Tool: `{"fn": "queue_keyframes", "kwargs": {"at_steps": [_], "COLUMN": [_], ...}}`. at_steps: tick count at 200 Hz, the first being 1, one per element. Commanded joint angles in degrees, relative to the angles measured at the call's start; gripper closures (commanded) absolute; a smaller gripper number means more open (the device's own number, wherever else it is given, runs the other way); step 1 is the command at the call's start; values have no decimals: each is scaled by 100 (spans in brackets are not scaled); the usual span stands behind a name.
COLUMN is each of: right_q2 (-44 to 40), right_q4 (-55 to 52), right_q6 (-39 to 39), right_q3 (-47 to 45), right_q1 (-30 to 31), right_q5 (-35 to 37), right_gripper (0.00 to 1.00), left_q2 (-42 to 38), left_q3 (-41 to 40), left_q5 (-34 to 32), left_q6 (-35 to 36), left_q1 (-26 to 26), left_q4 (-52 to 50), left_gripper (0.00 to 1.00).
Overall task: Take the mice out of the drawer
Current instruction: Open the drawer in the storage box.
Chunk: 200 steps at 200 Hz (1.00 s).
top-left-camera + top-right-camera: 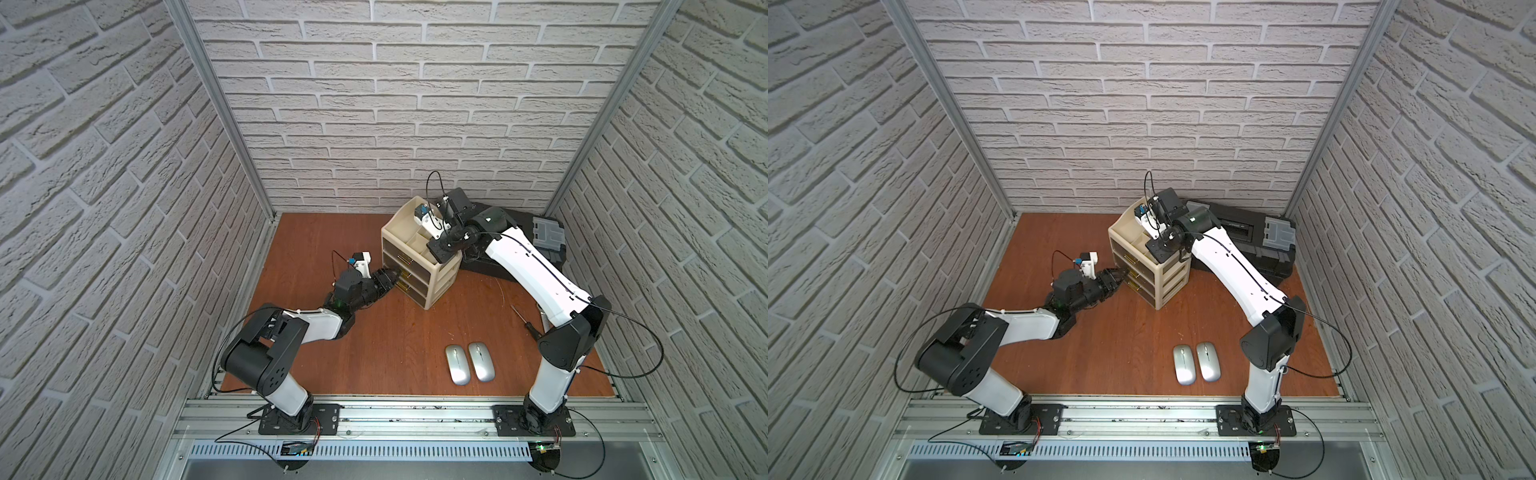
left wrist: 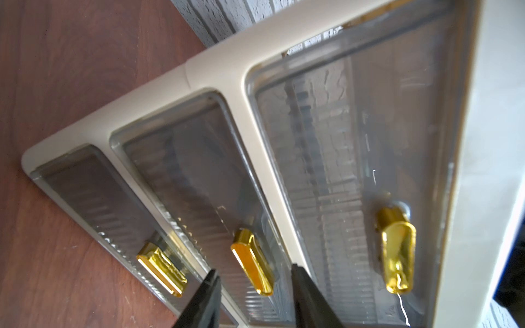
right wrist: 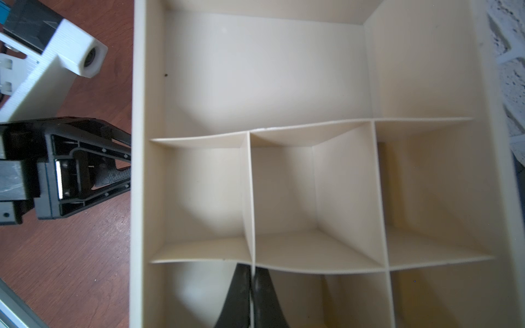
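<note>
- Your left end effector [image 2: 254, 271] is sitting at the front of the cream organizer [image 1: 442, 278]. Its jaws are standing partly open, straddling the gold handle [image 2: 252, 264] of the middle drawer [image 2: 193, 170].
- Its fingers [image 2: 208, 295] are flanking the handle with a gap on each side and gripping nothing.
- Your right end effector [image 3: 251, 268] is reaching down into the organizer's top tray [image 3: 139, 170], jaws closed and pinching a thin divider [image 3: 247, 198].
- The bottom drawer [image 2: 93, 193] and top drawer [image 2: 355, 142] are sitting shut, as is the middle one. The smoky fronts are hiding any contents, so you can't tell what's inside.
- One silver mouse [image 1: 458, 364] and a second silver mouse [image 1: 482, 360] are lying side by side on the worktop [image 1: 374, 332].
- Both are lying near the right arm's elbow and well apart from both end effectors, and both top views are showing them.
</note>
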Motion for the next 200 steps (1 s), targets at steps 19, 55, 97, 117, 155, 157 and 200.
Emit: {"fn": "queue_keyframes", "kwargs": {"at_steps": [19,55,97,117,155,157,200], "right_q2": [-39,-40,-41,-41,-41,-40,-53], "right_q4": [29,21,21,20,10,12,-2], "right_q6": [65,55,57,57,46,47,46], "right_q3": [-156,-184,-190,-190,-204,-200,-199], "right_q1": [13,13,14,18,13,13,13], "right_q5": [25,25,0,18,13,15,25], "right_gripper": [97,97,97,97,97,97,97], "left_q2": [117,359,596,652,790,796,864], "left_q3": [130,254,284,296,356,363,411], "left_q5": [-134,-66,-57,-48,-13,-10,-3], "left_q6": [-233,-417,-630,-682,-897,-911,-1073], "left_q1": [-83,-102,-137,-145,-172,-172,-203], "left_q4": [342,576,894,883,1036,1048,1037], "left_gripper": [57,57,60,64,67,68,75]}}
